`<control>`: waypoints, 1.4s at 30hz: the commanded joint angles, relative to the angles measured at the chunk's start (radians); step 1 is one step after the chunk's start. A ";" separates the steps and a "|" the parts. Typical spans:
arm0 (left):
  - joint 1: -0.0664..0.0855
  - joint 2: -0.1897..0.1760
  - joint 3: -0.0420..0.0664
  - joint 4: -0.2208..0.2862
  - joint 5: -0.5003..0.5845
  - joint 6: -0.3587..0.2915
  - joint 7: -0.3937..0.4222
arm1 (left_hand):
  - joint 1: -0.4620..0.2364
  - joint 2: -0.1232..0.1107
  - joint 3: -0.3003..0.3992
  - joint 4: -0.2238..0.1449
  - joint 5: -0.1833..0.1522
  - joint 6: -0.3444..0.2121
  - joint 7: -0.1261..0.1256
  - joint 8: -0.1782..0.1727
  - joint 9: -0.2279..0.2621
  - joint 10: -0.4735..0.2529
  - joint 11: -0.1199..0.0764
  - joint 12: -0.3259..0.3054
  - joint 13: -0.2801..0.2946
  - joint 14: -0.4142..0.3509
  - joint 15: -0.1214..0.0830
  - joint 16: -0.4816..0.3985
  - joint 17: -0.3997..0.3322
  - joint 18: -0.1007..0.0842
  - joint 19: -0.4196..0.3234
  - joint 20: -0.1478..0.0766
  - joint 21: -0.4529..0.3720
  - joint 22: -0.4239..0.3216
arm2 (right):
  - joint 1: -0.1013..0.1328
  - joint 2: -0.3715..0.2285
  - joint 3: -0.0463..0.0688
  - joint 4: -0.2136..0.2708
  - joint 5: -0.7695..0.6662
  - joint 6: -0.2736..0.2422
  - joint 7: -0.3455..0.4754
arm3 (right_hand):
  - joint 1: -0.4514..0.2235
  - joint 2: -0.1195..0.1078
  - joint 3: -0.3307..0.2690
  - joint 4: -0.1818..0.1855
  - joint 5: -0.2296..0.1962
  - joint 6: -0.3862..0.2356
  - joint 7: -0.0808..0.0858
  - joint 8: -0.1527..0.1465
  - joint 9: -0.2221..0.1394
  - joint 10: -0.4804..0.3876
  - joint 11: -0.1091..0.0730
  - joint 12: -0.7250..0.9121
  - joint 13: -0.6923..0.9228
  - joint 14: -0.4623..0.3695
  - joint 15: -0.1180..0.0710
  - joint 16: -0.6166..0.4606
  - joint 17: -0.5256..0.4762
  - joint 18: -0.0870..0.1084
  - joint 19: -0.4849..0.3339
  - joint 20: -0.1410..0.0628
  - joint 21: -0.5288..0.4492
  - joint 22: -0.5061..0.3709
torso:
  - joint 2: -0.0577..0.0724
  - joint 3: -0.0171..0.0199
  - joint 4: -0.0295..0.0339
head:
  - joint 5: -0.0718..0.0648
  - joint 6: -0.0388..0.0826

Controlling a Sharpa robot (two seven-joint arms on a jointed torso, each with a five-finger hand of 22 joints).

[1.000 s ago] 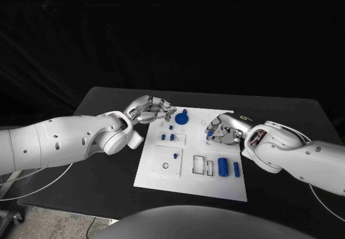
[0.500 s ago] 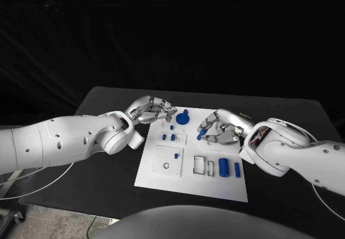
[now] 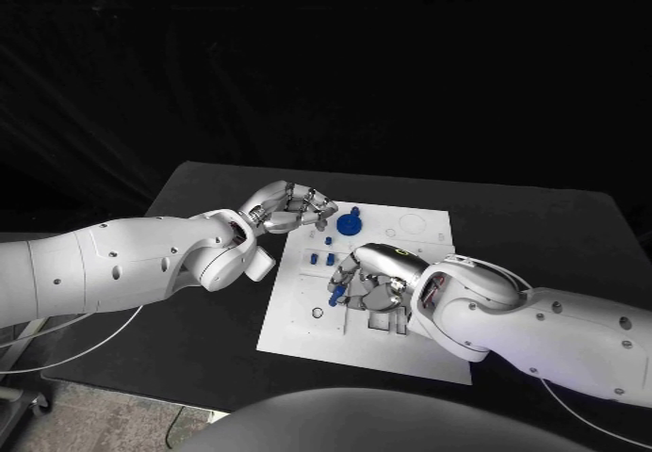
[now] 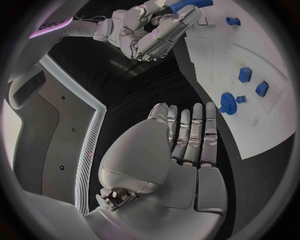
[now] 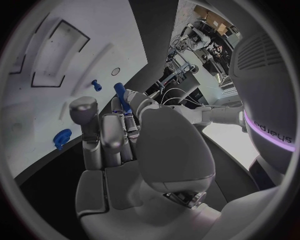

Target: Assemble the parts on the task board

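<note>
— Two hands, nearest first: how is the right hand set?

— Well above the middle of the task board, palm down, its arm lying across the board's near right part. Its fingers are bent round a blue peg and pinch it near their tips.

— Does the head view show that hold?

— Yes; the peg shows between the fingertips. The right wrist view shows the peg upright between the fingers, and the left wrist view catches it sticking out of the same hand.

— What lies around it?

— Two blue blocks just beyond its fingertips. Its arm only partly hides the recesses beneath it.

— And the left hand?

— Farther off, at the board's far left corner above the black table. Its fingers lie together, curled inward, holding nothing.

— Anything by it?

— A blue gear stands on the board just past its fingertips, not touched; the left wrist view shows the gap between them.
</note>
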 commanded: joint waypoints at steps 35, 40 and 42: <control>0.000 0.007 0.001 -0.010 0.037 0.001 0.004 | -0.002 0.015 0.003 0.001 0.007 -0.005 0.004 0.005 -0.002 0.006 0.005 -0.003 -0.004 0.004 0.006 0.005 -0.002 0.011 0.010 -0.001 -0.002 0.003 | -0.062 0.123 0.002 -0.097 -0.375 0.027 -0.002 | 0.013 -0.010 0.002 -0.021 0.003 0.018 -0.004 0.005 0.008 0.058 -0.028 -0.013 0.002 0.008 -0.003 0.003 -0.001 -0.013 0.008 -0.004 0.017 0.100 | -0.001 0.0005 -0.0026 | 0.010 0.000; 0.000 0.008 0.001 -0.011 0.037 0.004 0.001 | -0.002 0.016 0.004 0.001 0.007 -0.006 0.005 0.005 -0.002 0.006 0.005 -0.003 -0.005 0.005 0.006 0.006 -0.002 0.011 0.010 -0.001 -0.002 0.004 | -0.063 0.117 0.002 -0.095 -0.385 0.029 -0.006 | 0.015 -0.010 0.003 -0.024 0.005 0.019 -0.004 0.005 0.008 0.062 -0.029 -0.013 0.003 0.007 -0.004 0.001 -0.004 -0.013 0.007 -0.005 0.015 0.099 | -0.001 0.0004 -0.0021 | 0.011 0.000; 0.000 0.008 0.001 -0.012 0.037 0.006 -0.001 | -0.002 0.016 0.004 0.001 0.007 -0.006 0.005 0.005 -0.002 0.006 0.005 -0.003 -0.005 0.005 0.006 0.006 -0.002 0.011 0.010 -0.001 -0.002 0.004 | -0.063 0.116 0.002 -0.094 -0.389 0.035 -0.009 | 0.015 -0.010 0.003 -0.024 0.005 0.019 -0.004 0.005 0.008 0.062 -0.029 -0.014 0.003 0.006 -0.004 0.000 -0.005 -0.012 0.006 -0.005 0.013 0.099 | -0.001 0.0005 -0.0022 | 0.011 0.000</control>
